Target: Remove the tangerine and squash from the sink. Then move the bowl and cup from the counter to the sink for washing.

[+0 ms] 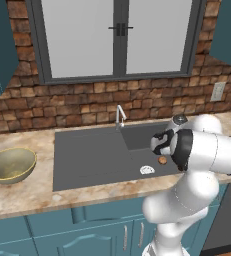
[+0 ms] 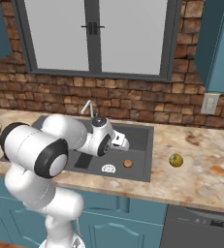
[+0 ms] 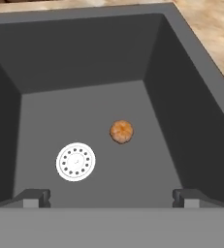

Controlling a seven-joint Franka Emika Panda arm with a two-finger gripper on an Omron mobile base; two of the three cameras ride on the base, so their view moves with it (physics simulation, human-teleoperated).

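The tangerine [image 3: 121, 131] lies on the floor of the sink's [image 1: 87, 160] deep basin, just right of the white drain [image 3: 75, 161]; it is also seen as tangerine [image 1: 162, 160] and tangerine [image 2: 128, 163]. My gripper [image 3: 111, 198] hangs open above the basin with nothing between its fingers, and its hand [image 2: 119, 140] points down into the sink [image 2: 142, 140]. The yellow-green squash [image 2: 176, 160] rests on the counter right of the sink. The olive bowl [image 1: 10, 164] sits on the counter at the far left. The cup is out of view.
A chrome faucet [image 1: 119, 116] stands at the back edge of the sink between drainboard and basin. Steep basin walls [image 3: 181, 111] surround the tangerine. A brick wall and a window rise behind the counter. A wall outlet [image 2: 210, 103] is at the right.
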